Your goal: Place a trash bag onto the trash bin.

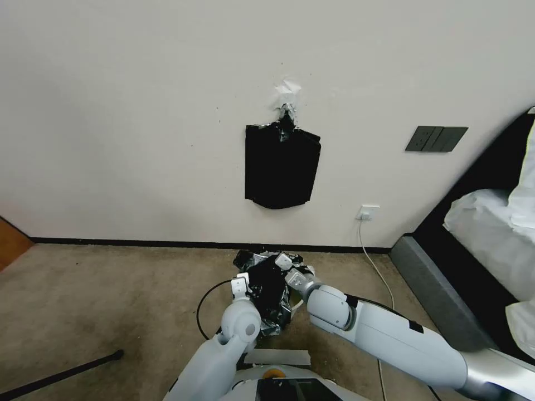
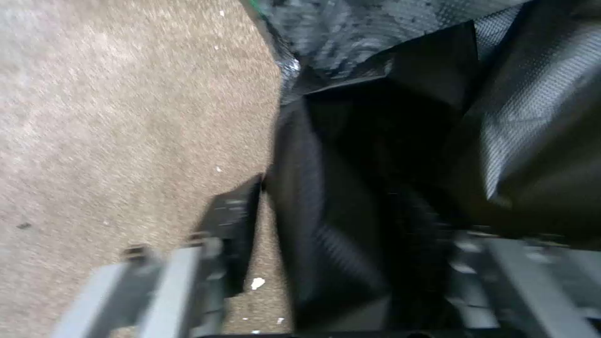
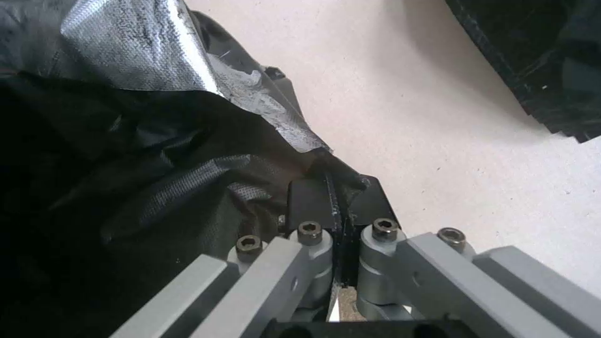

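1. Carpeted floor (image 1: 111, 289) meeting a pale wall (image 1: 111, 111), with a flat black pack of bags (image 1: 282, 167) hanging there.
2. Pinching the trash bag (image 1: 270, 289) low over the carpet, right gripper (image 3: 338, 197) clamping its jaws on a rim fold.
3. Closing left gripper (image 2: 350, 220) jaws, film between them, one finger (image 2: 235, 220) outside it; probably stretching the mouth for the bin.

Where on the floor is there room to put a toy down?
The brown carpet is bare between the baseboard and the thin black rod. It is crowded where the left gripper and right gripper work the crinkly black plastic trash bag, with the white cord and grey bed base beside them.
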Robot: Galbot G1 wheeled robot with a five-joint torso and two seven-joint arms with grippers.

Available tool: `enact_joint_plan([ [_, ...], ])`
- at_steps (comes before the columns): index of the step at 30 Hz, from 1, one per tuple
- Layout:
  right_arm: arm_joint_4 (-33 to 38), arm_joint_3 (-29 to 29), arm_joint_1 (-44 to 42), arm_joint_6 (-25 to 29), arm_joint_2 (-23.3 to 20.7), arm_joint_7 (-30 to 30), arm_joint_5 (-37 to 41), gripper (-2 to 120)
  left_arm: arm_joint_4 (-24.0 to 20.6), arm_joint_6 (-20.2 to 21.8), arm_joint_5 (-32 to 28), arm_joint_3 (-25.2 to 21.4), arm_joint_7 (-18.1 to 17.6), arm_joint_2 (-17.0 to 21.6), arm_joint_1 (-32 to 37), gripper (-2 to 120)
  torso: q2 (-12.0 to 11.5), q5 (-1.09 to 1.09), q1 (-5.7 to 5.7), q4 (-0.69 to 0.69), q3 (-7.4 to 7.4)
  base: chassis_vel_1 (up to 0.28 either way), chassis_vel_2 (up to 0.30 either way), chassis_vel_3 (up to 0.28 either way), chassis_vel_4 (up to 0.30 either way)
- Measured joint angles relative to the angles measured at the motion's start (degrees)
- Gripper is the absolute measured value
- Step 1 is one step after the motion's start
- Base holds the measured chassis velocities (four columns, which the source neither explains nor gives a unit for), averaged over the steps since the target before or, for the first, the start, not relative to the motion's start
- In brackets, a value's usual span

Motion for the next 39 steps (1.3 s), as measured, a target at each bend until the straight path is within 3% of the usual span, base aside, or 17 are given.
enact_joint_plan([
  [10, -0.3, 0.9, -1.0, 0.0, 0.0, 0.0, -0.2, 0, 1.0, -0.1, -3.5, -0.2, -3.2, -1.0, -1.4, 4, 0.0, -0.01, 0.0, 0.01, 0.0, 0.0, 0.0, 0.0, 0.0],
  [21, 0.1, 2.9, -3.2, 0.2, 0.0, 0.0, -0.3, 0, 0.8, -1.3, -4.1, -0.5, -3.0, -0.6, -1.1, 3, 0.0, -0.02, 0.0, -0.02, 0.0, 0.0, 0.0, 0.0, 0.0],
  [24, 0.1, 4.7, -4.4, 0.7, 0.4, -0.1, 0.1, 0, 0.1, -2.2, -2.4, -0.4, 0.0, 0.6, -0.5, 1, 0.0, -0.02, 0.0, -0.03, 0.0, 0.0, 0.0, 0.0, 0.0],
  [27, 0.0, 7.0, -4.8, 1.5, 0.2, -0.1, 1.6, 0, -2.1, -4.8, 4.9, -0.4, 7.8, 3.4, 1.0, 1, 0.0, 0.01, 0.0, 0.0, 0.0, 0.0, 0.0, 0.0, 0.0],
  [28, 0.0, 7.0, -4.8, 1.5, 0.2, -0.1, 1.6, 0, -2.1, -4.8, 4.9, -0.4, 7.8, 3.4, 1.0, 1, 0.0, 0.01, 0.0, 0.0, 0.0, 0.0, 0.0, 0.0, 0.0],
  [29, 0.1, 8.1, -3.6, 1.6, -0.6, -0.1, 3.6, 0, -3.6, -6.6, 10.7, -0.8, 13.6, 5.1, 2.0, 1, 0.0, -0.03, 0.0, -0.01, 0.0, 0.0, 0.0, 0.0, 0.0],
  [31, 0.1, 9.0, -1.3, 2.6, -2.1, 0.0, 6.2, 0, -5.8, -8.9, 17.6, -1.6, 20.9, 8.0, 3.6, 1, 0.0, 0.0, 0.0, 0.0, 0.0, 0.0, 0.0, 0.0, 0.0],
  [32, 0.1, 9.0, -1.3, 2.6, -2.1, 0.0, 6.2, 0, -5.8, -8.9, 17.6, -1.6, 20.9, 8.0, 3.6, 1, 0.0, 0.0, 0.0, 0.0, 0.0, 0.0, 0.0, 0.0, 0.0],
  [33, 0.1, 9.4, 0.4, 3.5, -3.5, 0.0, 7.2, 0, -7.7, -10.2, 21.2, -2.3, 25.9, 10.3, 5.1, 1, 0.0, -0.02, 0.0, 0.0, 0.0, 0.0, 0.0, 0.0, 0.0],
  [35, 0.1, 9.5, 1.5, 5.2, -5.4, -0.3, 7.0, 0, -9.3, -10.6, 23.8, -3.5, 29.2, 11.9, 6.8, 1, 0.0, -0.02, 0.0, 0.0, 0.0, 0.0, 0.0, 0.0, 0.0],
  [39, 0.9, 9.7, 2.4, 6.7, -8.1, -1.1, 7.1, 0, -11.4, -10.8, 25.9, -5.1, 32.4, 14.0, 9.1, 1, 0.0, -0.01, 0.0, 0.0, 0.0, 0.0, 0.0, 0.0, 0.0],
])
